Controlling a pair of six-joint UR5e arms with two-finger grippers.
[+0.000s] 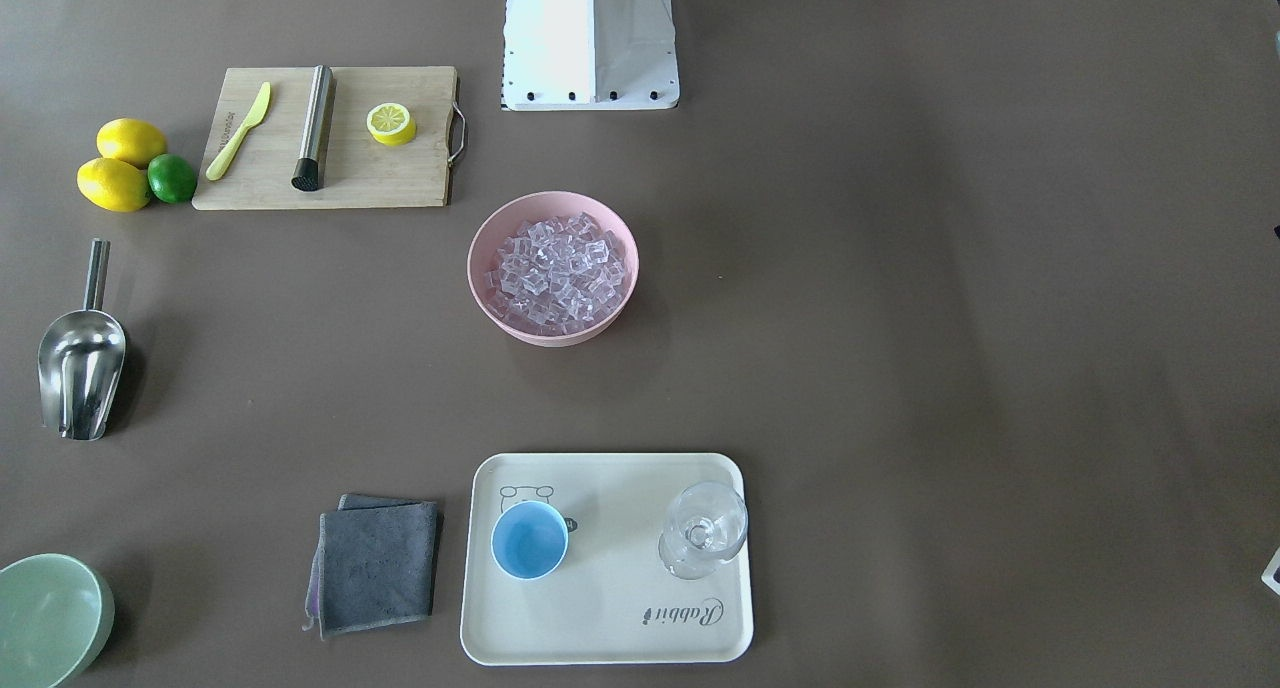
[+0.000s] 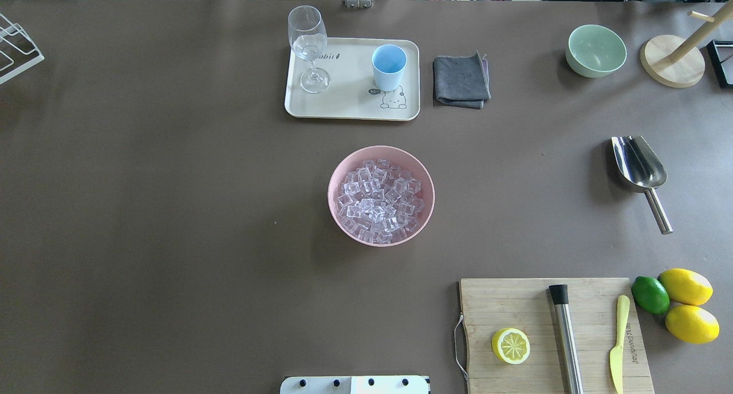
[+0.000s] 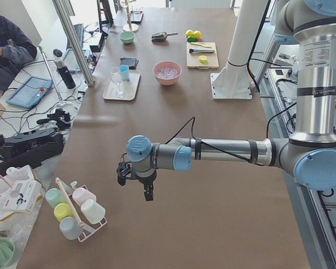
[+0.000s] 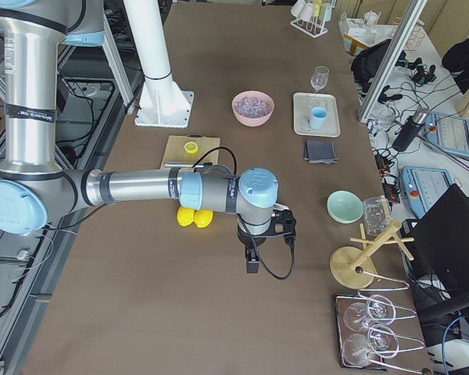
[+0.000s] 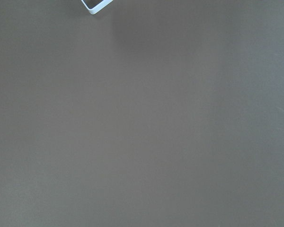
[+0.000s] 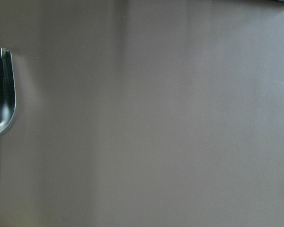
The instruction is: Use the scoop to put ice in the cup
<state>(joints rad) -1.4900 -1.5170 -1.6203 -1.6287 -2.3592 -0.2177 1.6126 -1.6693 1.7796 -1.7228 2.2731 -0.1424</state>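
The ice (image 2: 379, 196) fills a pink bowl (image 2: 338, 176) at the table's middle. The light-blue cup (image 2: 389, 66) stands upright on a cream tray (image 2: 349, 105), next to a stemmed glass (image 2: 309, 44). The steel scoop (image 2: 638, 168) lies flat on the table on the robot's right; its rim shows at the left edge of the right wrist view (image 6: 0, 90). My left gripper (image 3: 147, 193) hangs over bare table far from all of these. My right gripper (image 4: 252, 264) hangs near the scoop's side. Both show only in side views, so I cannot tell whether they are open or shut.
A cutting board (image 2: 515, 302) holds a lemon half (image 2: 510, 345), a steel rod (image 2: 566, 339) and a yellow knife (image 2: 617, 342). Lemons (image 2: 685, 286) and a lime (image 2: 650, 294) lie beside it. A grey cloth (image 2: 460, 80), green bowl (image 2: 595, 50) and wooden stand (image 2: 673, 62) sit at the far edge.
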